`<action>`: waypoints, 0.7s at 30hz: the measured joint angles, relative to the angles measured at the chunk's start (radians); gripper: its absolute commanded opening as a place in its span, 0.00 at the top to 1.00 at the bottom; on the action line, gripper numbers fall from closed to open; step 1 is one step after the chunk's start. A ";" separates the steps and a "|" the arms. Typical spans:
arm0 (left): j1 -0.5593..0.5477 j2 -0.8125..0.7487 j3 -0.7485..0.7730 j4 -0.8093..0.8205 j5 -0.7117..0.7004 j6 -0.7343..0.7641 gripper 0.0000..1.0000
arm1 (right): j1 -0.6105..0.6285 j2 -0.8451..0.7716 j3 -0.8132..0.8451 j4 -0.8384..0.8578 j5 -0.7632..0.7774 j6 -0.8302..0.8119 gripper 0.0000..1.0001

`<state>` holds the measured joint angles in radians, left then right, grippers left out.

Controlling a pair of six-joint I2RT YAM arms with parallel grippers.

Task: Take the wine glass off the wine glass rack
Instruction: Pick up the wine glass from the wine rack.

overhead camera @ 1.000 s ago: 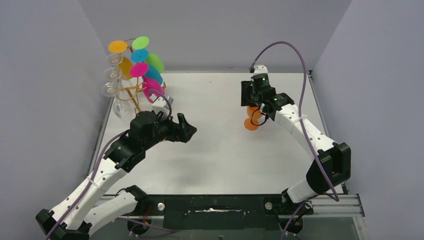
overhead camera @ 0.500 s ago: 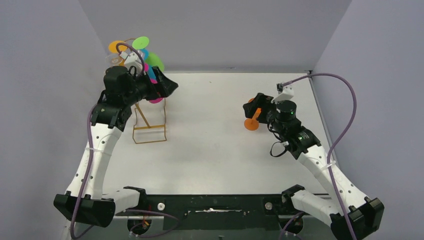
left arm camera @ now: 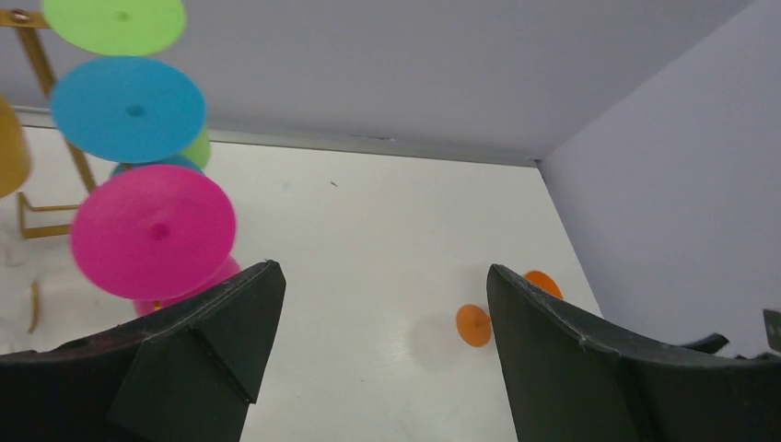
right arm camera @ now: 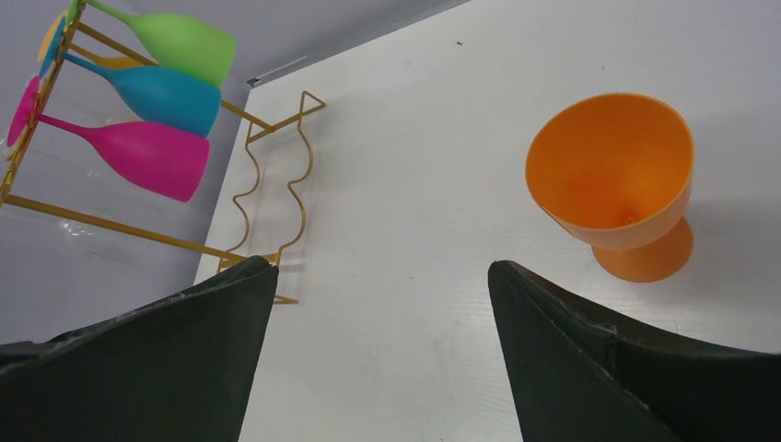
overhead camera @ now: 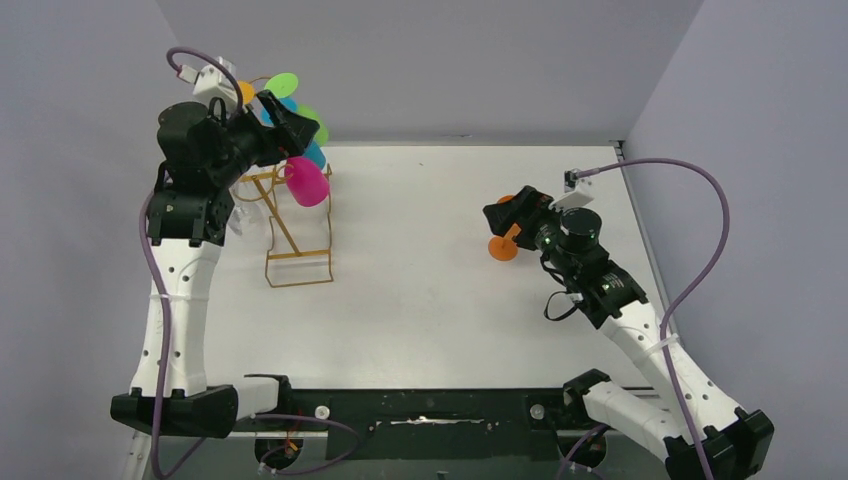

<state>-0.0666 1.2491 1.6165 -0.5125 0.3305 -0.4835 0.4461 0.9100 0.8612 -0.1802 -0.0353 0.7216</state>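
Observation:
The gold wire wine glass rack (overhead camera: 285,228) stands at the table's far left and shows in the right wrist view (right arm camera: 287,180). Pink (overhead camera: 307,182), blue and green wine glasses hang on it, with clear ones on its left side. In the left wrist view I see their feet: pink (left arm camera: 154,230), blue (left arm camera: 129,109), green (left arm camera: 115,20). My left gripper (overhead camera: 292,125) is open and empty, raised beside the rack's top, just right of the pink foot (left arm camera: 382,270). My right gripper (overhead camera: 512,208) is open and empty (right arm camera: 382,265), next to an orange glass (right arm camera: 608,170) on the table.
The orange glass (overhead camera: 503,247) sits at mid-right of the white table (overhead camera: 420,300), also seen past my left fingers (left arm camera: 474,324). Grey walls close the back and both sides. The rack's rectangular base (overhead camera: 298,268) reaches toward the table's middle.
My left arm swung up and back from the table to the rack's top. My right arm drew back from over the orange glass, which stays on the table.

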 measured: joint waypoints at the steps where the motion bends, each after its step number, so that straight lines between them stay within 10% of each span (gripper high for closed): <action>1: 0.005 0.003 0.015 -0.011 -0.024 0.007 0.19 | 0.000 0.006 0.000 0.000 -0.003 0.007 0.12; 21: 0.184 0.140 0.090 -0.209 -0.110 0.078 0.26 | 0.000 0.004 0.000 -0.009 -0.029 0.051 0.11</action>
<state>0.1173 1.3895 1.7065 -0.7219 0.2207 -0.4053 0.4465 0.9142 0.8616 -0.1890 -0.0647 0.7731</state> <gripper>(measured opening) 0.761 0.888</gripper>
